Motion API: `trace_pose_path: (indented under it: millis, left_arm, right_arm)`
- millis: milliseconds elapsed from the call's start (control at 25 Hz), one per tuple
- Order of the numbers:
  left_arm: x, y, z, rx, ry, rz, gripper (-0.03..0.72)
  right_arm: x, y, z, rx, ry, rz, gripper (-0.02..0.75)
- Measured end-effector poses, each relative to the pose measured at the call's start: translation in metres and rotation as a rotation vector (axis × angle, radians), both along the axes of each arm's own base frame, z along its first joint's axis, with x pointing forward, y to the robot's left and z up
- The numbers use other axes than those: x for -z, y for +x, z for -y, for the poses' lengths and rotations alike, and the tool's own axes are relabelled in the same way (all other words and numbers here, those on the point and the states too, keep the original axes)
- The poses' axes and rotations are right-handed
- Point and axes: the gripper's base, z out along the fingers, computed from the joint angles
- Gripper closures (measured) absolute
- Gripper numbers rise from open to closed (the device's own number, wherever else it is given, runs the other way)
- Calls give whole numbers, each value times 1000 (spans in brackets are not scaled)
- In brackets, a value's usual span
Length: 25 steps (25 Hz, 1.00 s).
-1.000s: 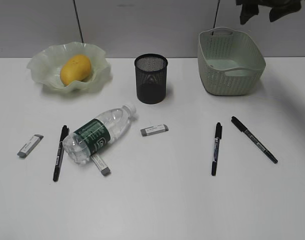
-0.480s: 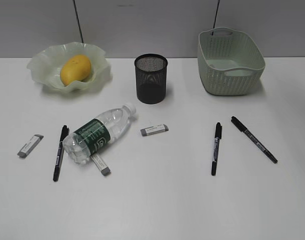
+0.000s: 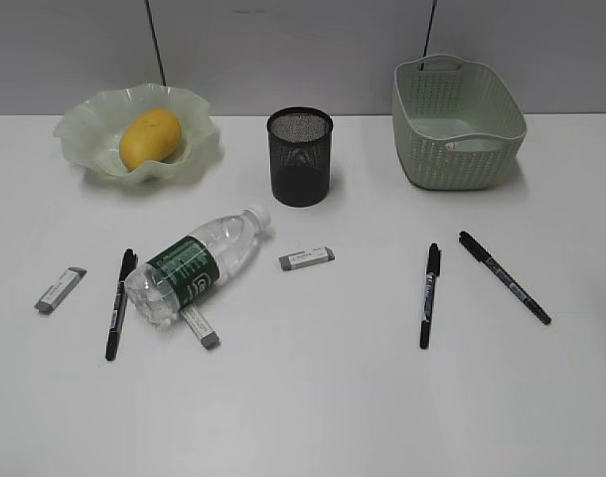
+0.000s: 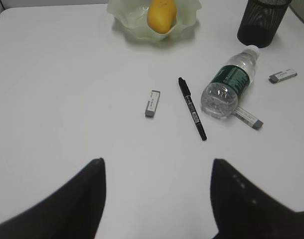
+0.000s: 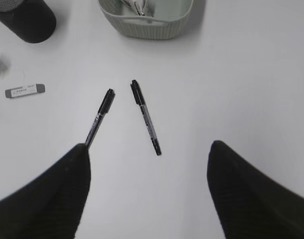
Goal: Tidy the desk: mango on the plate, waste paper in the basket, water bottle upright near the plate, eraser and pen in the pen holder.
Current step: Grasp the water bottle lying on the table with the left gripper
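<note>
The mango lies in the wavy plate. The water bottle lies on its side on the desk, over one eraser. Two more erasers and three black pens lie flat. The black mesh pen holder stands at the middle back. The waste paper sits in the basket. My left gripper is open and empty above bare desk. My right gripper is open and empty, short of two pens.
A grey partition wall runs behind the desk. Neither arm shows in the exterior view.
A dark blur of the right arm at the top right one second ago has gone out of the exterior view. Nothing on the desk has moved.
</note>
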Motion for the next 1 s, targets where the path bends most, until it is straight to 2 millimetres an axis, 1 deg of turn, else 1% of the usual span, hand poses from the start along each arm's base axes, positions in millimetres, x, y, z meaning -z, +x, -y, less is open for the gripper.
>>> trace_pose_path:
  millis: [40, 120, 280, 320, 400, 520, 640, 800, 920, 1000]
  left_arm:
    - [0, 0, 0, 0, 0, 0, 190]
    - [0, 0, 0, 0, 0, 0, 190]
    - [0, 0, 0, 0, 0, 0, 190]
    - [0, 0, 0, 0, 0, 0, 190]
    - [0, 0, 0, 0, 0, 0, 190]
    - [0, 0, 0, 0, 0, 0, 190]
    - [0, 0, 0, 0, 0, 0, 190]
    - [0, 0, 0, 0, 0, 0, 190]
    - [0, 0, 0, 0, 0, 0, 190]
    - [0, 0, 0, 0, 0, 0, 190]
  right_arm:
    - [2, -14, 2, 0, 5, 23, 164]
    - [12, -42, 7, 0, 10, 49, 164]
    - [31, -92, 16, 1, 22, 97, 164]
    - [33, -105, 18, 1, 26, 122, 164]
    - [42, -125, 22, 1, 33, 155, 164]
    - [49, -160, 28, 0, 51, 254, 164]
    - [56, -189, 33, -1, 66, 344, 164]
    - [69, -215, 38, 1, 70, 408, 164]
    - [80, -222, 40, 3, 67, 422, 164]
    - [88, -222, 40, 3, 64, 410, 164]
